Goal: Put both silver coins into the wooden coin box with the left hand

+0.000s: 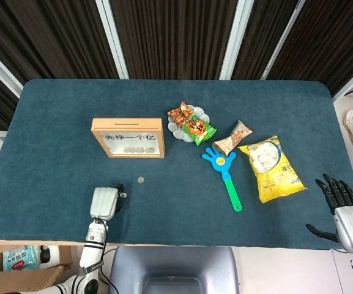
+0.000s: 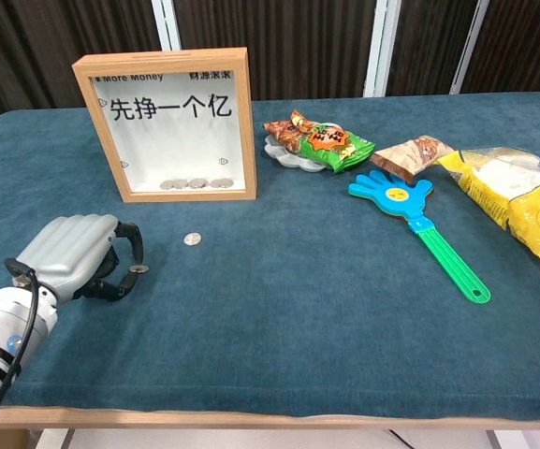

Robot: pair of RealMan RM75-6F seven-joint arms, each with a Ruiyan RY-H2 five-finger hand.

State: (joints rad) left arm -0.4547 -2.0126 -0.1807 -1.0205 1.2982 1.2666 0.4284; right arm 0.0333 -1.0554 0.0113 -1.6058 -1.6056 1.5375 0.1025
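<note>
The left hand (image 2: 75,259), in front of the wooden coin box (image 2: 166,125) and to its left, pinches a silver coin (image 2: 138,269) at its fingertips. The second silver coin (image 2: 191,239) lies flat on the blue cloth (image 2: 279,309) just in front of the box. Far right of the box, at the table's near corner, the right hand (image 1: 341,208) hovers with fingers spread, holding nothing.
</note>
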